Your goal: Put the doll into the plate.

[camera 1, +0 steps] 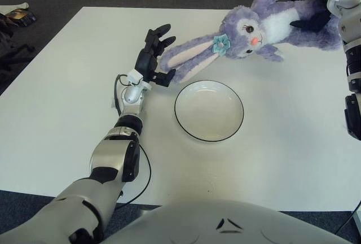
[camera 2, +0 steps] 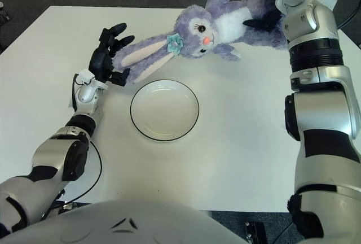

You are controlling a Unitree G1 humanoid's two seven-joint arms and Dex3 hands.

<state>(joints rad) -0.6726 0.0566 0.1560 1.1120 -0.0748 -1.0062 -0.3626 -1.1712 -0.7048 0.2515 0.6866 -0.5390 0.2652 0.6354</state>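
Stretching above the white tabletop, the purple plush rabbit doll is held up behind the black-rimmed white round plate, outside it. The right hand grips its body (fingers wrapped around), while the left hand, fingers spread, touches its long ears.

One doll — a purple plush rabbit with two long ears and one teal bow. One plate, white with a dark rim, on one white table. Two robot hands show — the left hand and the right hand — and at the far left edge of the floor lies one small dark heap that I cannot make out.
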